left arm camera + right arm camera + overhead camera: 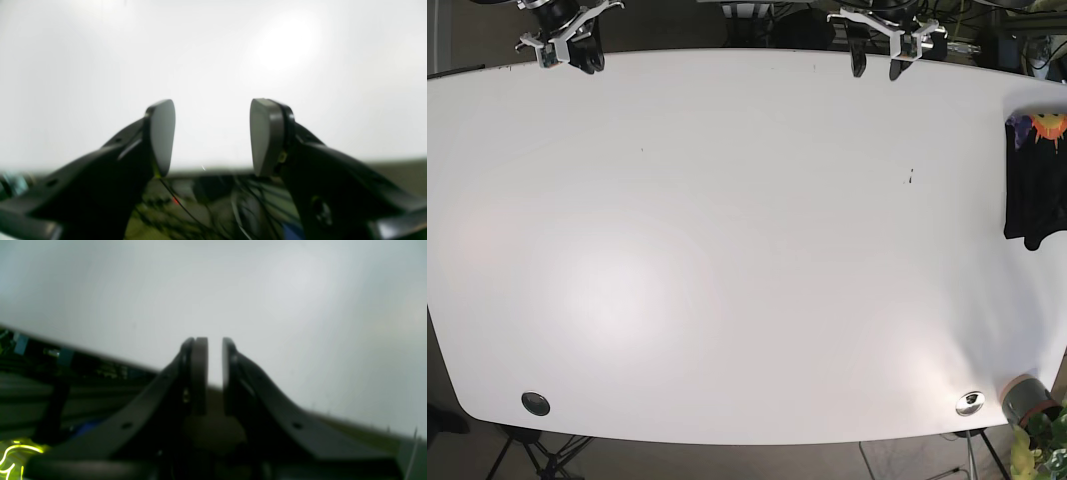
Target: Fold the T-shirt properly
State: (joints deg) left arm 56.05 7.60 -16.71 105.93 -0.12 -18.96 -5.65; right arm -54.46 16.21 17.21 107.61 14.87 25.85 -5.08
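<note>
The T-shirt (1032,190) is black with an orange and purple print at its top end. It lies as a narrow folded bundle at the table's far right edge, seen only in the base view. My left gripper (213,113) (877,66) hovers at the table's back edge, right of centre, open and empty. My right gripper (215,350) (574,62) sits at the back left corner. Its pads (199,373) are almost together with a thin gap and nothing between them. Both grippers are far from the shirt.
The white table (727,250) fills the base view. Two round metal fittings (535,403) (970,402) sit near its front edge. A small pot with a green plant (1027,400) stands at the front right corner. Cables and stands lie behind the back edge.
</note>
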